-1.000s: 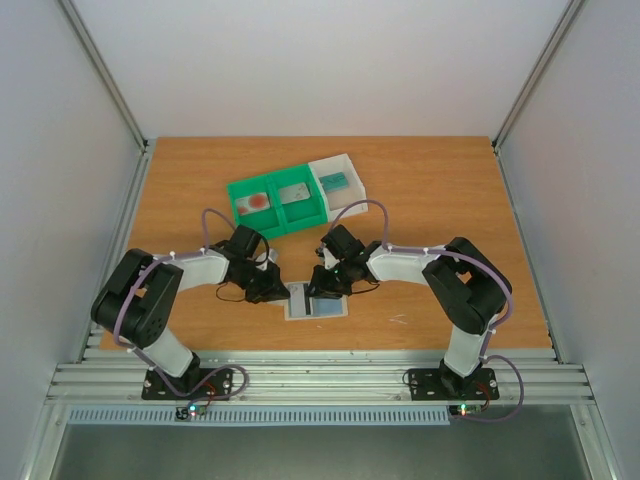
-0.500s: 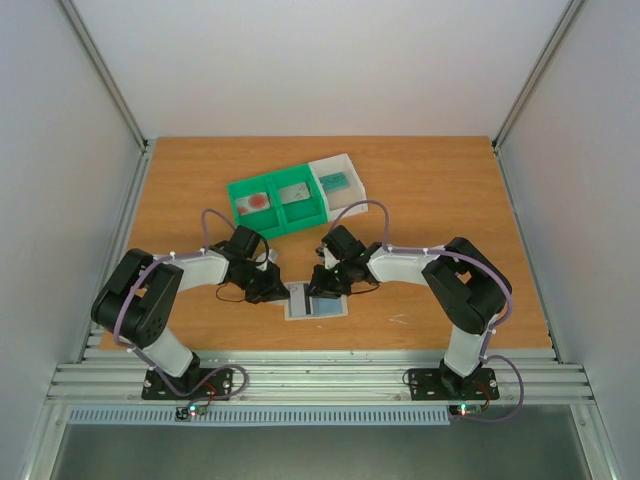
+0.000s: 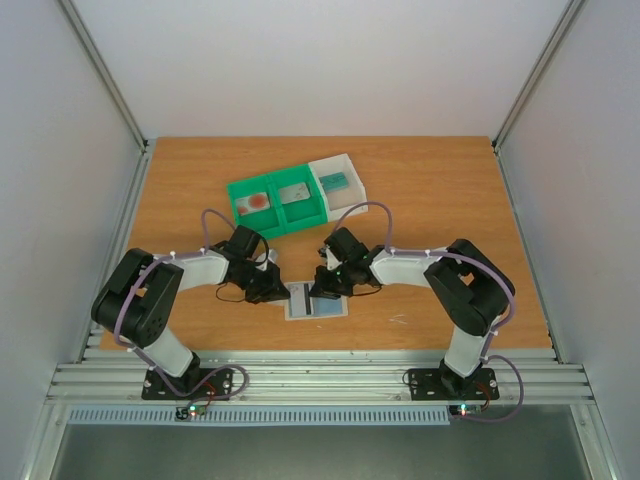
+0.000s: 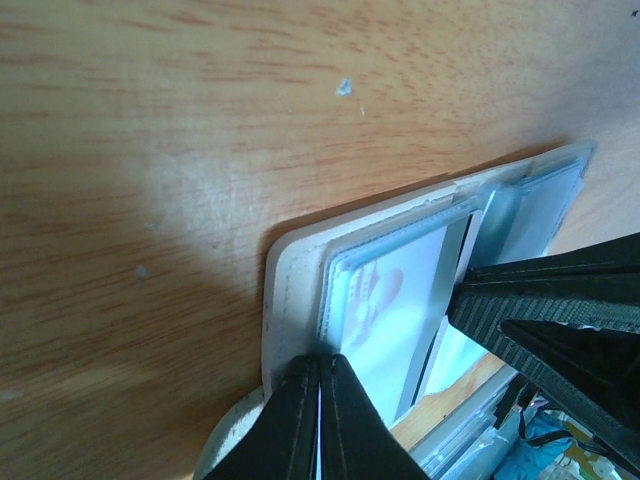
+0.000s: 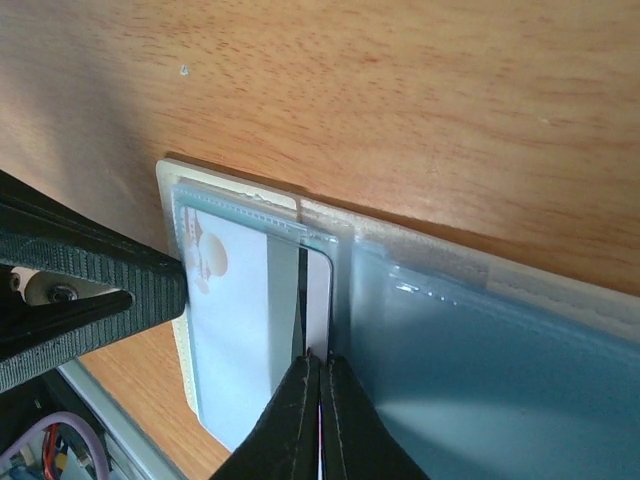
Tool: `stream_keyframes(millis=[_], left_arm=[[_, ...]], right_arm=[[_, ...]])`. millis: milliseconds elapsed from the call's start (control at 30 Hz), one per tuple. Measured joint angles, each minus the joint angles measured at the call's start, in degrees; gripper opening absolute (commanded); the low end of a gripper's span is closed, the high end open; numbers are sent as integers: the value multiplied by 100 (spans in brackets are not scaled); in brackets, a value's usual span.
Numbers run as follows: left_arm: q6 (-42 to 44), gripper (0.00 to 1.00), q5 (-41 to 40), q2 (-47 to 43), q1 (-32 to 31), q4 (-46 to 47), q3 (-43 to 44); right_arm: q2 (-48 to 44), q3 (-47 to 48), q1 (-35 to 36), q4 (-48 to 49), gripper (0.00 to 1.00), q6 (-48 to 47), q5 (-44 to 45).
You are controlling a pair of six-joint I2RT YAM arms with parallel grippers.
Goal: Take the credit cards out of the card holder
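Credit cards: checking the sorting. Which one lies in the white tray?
The teal rectangular card; the red-circled white card and grey card lie in the green plastic tray.

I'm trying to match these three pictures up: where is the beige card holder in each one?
Top external: the card holder lies low centre on the table, between the two arms' tips.
Left wrist: it runs diagonally from bottom centre to the right edge.
Right wrist: it fills the lower half, out to the right edge.
Shared landmark: the pale card with a faint round emblem, in both wrist views; too small to see from above.
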Motion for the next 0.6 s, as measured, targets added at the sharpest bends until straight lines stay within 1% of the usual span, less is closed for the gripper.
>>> stream_keyframes(millis=[167,367,500,600], left_arm=[[61,5,-2,2,-11,15,0],[63,5,-2,2,-17,26,0],[63,5,2,2,-17,37,-2],[61,5,9,2,-17,50,-11]], right_arm=[[-221,-166,-48,48,1,-15,120],[-343,-365,-326,168,1,-15,37],[-348,-472,-387,367,11,33,-129],[-302,-503,-389,577,14,129,-271]])
